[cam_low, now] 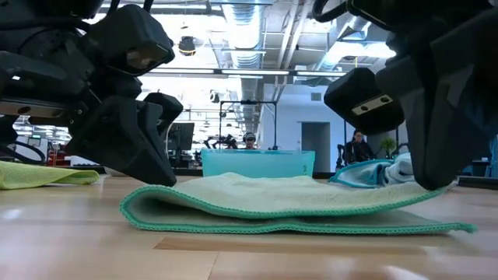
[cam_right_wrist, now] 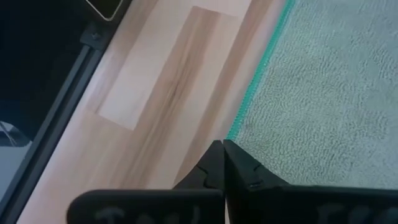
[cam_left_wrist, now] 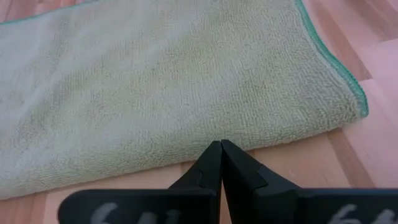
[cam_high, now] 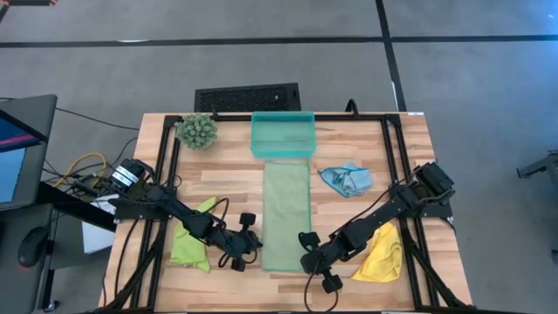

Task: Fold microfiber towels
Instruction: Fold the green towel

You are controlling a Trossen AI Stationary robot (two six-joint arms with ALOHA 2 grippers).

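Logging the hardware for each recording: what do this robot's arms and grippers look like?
Both arms are matte black, built of jointed links with black cables looping alongside. The left gripper and right gripper each end in two dark, wedge-shaped fingers. The wrist views show faint pale markings on the gripper body.

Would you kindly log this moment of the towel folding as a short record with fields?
sage towel: folded in half, a long strip at table centre, one end by the teal tray
left gripper: jaws shut, at the strip's near left edge
right gripper: jaws shut, at its near right edge
lime towel: crumpled, left
blue towel: crumpled, right of the strip
yellow towel: crumpled, right
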